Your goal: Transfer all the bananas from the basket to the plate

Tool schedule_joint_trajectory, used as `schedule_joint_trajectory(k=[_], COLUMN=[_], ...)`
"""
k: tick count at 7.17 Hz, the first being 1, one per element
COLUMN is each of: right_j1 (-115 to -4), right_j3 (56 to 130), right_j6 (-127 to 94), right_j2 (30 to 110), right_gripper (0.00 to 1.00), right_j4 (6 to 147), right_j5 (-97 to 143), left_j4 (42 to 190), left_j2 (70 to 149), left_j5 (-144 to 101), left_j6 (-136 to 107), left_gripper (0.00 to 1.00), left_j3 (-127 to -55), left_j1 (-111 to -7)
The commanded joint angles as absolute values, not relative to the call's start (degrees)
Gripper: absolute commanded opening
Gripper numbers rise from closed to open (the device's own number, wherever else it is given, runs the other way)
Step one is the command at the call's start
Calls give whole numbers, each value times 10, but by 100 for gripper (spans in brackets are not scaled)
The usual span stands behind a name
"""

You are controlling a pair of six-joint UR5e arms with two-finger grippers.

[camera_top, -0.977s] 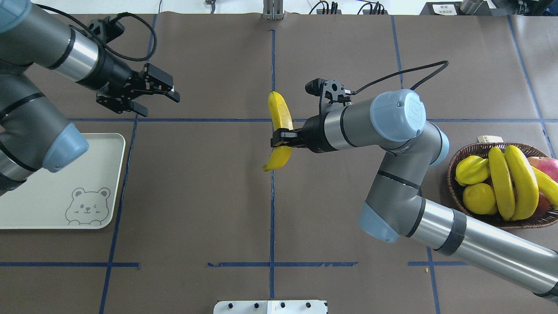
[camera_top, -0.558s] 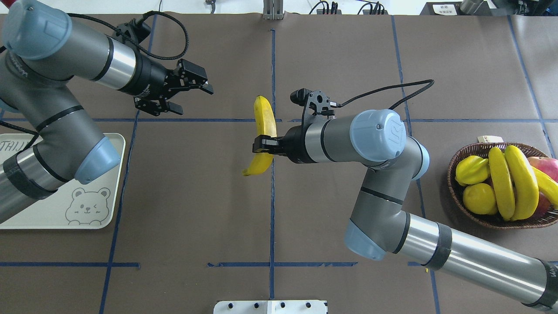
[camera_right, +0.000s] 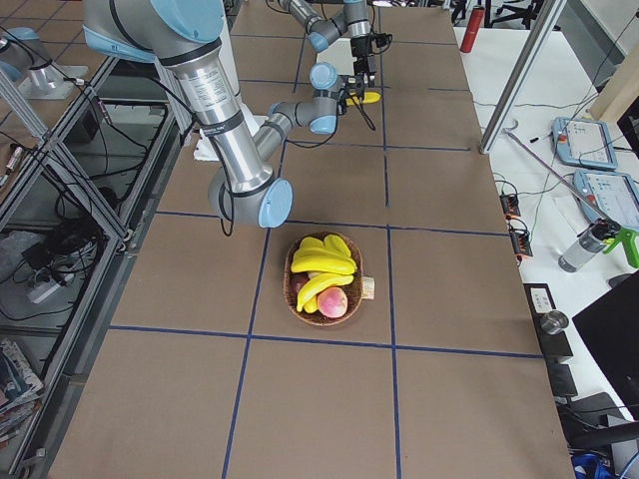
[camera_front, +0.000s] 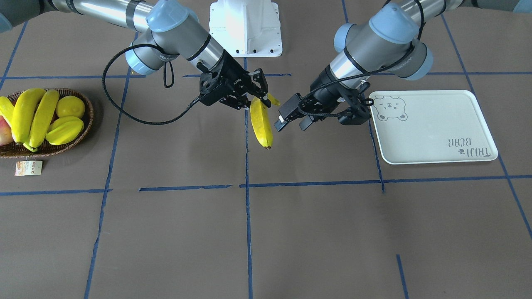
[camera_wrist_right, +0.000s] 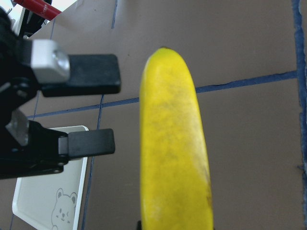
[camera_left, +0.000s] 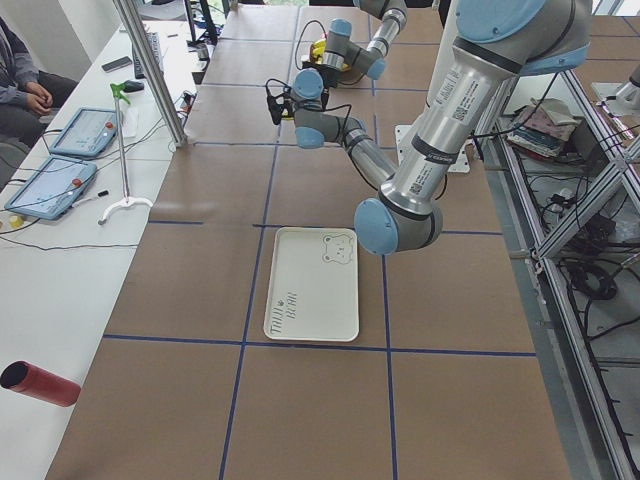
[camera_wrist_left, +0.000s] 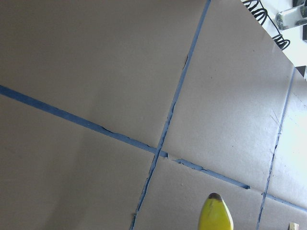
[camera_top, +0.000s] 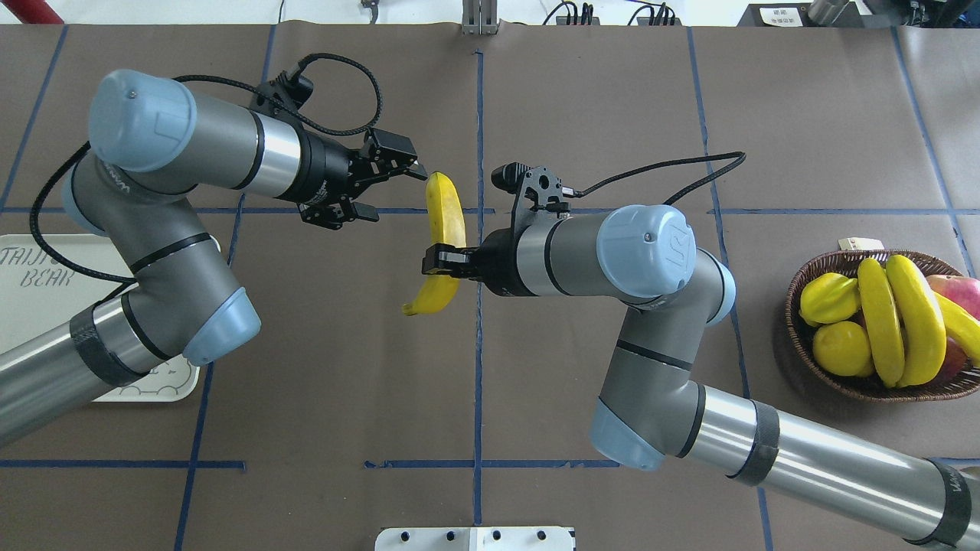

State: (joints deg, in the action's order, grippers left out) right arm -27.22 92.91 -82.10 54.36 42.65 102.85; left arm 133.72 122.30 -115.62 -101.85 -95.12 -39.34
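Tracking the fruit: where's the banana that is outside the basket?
Overhead view: the banana is mid-table, just left of the centre tape line, held by the right gripper, the open left gripper beside its far end.

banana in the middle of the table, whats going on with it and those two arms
The right end effector is shut on a banana near its middle, holding it over the table centre. The left end effector is open just beside the banana's far end, not touching it, so this looks like a hand-over being set up. More bananas lie in the basket on the robot's right. The plate on its left has none.
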Motion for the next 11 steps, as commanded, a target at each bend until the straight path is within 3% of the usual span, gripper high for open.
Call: schedule_joint_trajectory(k=[1,3,4,5,6,7,8,9,10,11], right_j1=[-271,-270,-269,-269,-269,-269,-269,-269,-270,-272], right_j3=[929,931,932,933,933,933,932,932,933,939], right_j6=[-820,-820,-820,-820,-819,-819,-819,-821,-825,-825], right_j2=[541,539,539,539,539,539,539,539,539,535], right_gripper=[21,23,23,23,27,37,59,92,99,99], right_j4=[426,426,426,426,426,426,427,427,427,431], right_j5=[1028,1028,1028,1028,1029,1028,1028,1028,1028,1033], left_j4=[1338,1338,1338,1338,1338,1338,1338,1338,1338,1338], left_j2=[1237,1241,1241,1241,1241,1241,1240,1240,1239,1238], left_j5=[-1143,-1136,-1136,-1136,-1136,-1137,-1136,-1137,-1137,-1137], left_j6=[-1019,-1019,-1019,-1019,-1019,-1019,-1019,-1019,-1019,-1017], left_gripper=[100,94,84,62,27,4,0,0,0,0], left_j3=[-948,-937,-934,-934,-934,-934,-934,-934,-936,-939], left_j1=[-372,-367,-367,-367,-367,-367,-367,-368,-370,-373])
